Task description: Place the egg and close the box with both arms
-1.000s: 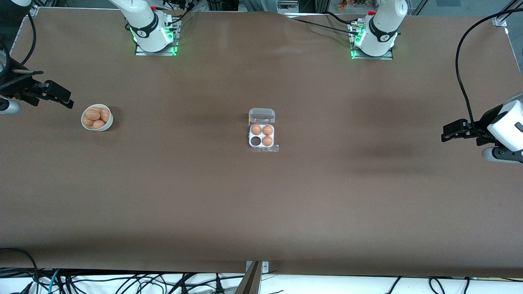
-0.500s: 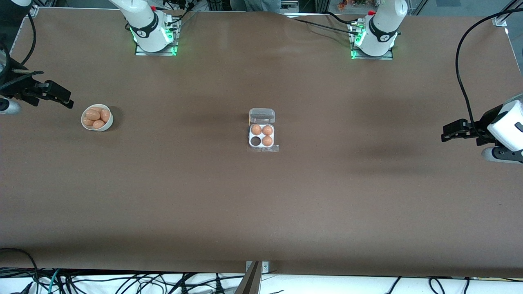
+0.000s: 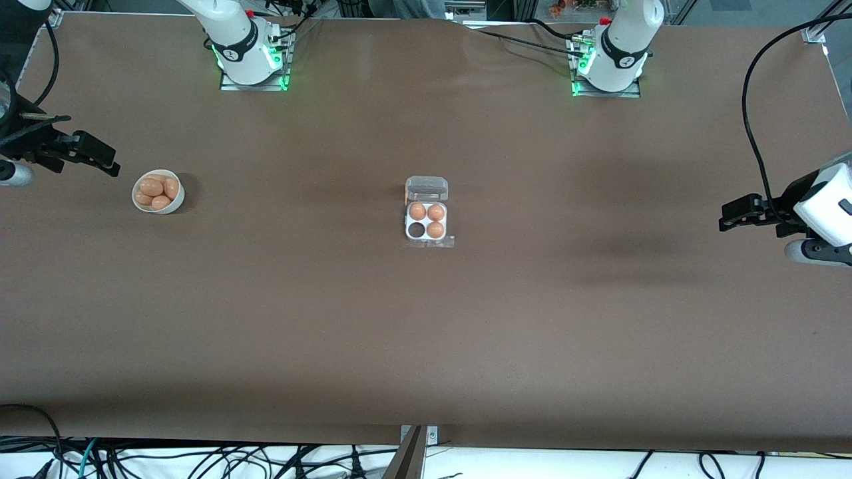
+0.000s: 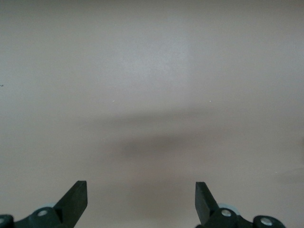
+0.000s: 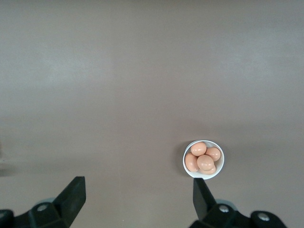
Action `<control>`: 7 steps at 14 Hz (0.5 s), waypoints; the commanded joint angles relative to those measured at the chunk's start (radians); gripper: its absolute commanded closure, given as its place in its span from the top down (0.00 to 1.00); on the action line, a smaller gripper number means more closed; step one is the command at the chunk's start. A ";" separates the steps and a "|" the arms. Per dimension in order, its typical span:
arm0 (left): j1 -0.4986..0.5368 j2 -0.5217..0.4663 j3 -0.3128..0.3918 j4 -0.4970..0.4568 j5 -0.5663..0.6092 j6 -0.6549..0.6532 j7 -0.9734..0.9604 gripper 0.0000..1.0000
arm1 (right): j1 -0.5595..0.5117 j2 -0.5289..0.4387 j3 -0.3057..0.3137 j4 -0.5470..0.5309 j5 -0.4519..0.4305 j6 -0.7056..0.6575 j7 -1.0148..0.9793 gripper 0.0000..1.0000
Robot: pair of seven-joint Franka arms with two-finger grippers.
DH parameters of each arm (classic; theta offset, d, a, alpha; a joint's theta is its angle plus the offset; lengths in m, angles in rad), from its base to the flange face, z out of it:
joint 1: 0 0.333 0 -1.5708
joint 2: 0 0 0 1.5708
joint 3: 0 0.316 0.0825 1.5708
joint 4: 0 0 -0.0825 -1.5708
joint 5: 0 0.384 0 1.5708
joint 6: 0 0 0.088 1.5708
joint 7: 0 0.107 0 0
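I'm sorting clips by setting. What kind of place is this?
Probably a robotics lab bench, not a kitchen: two bolted-down arms with the left gripper and right gripper open over a brown-covered table, loose cables along its edge, and a staged egg box and bowl of eggs.

Both wrist views cut off the left gripper [image 4: 141, 197] and right gripper [image 5: 139, 194] at the frame edge; only finger ends show.
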 commanded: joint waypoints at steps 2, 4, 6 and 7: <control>0.003 0.014 -0.003 0.030 -0.009 -0.008 0.000 1.00 | -0.003 -0.005 0.006 0.001 0.000 -0.011 0.003 1.00; 0.003 0.014 -0.003 0.030 -0.009 -0.008 0.000 1.00 | -0.003 0.004 0.004 -0.004 0.000 -0.011 -0.007 1.00; 0.003 0.014 -0.003 0.030 -0.009 -0.008 0.000 1.00 | -0.003 0.038 0.006 -0.002 -0.006 -0.013 -0.019 1.00; 0.003 0.014 -0.003 0.030 -0.009 -0.008 0.000 1.00 | -0.003 0.068 0.006 -0.001 -0.009 -0.018 -0.022 1.00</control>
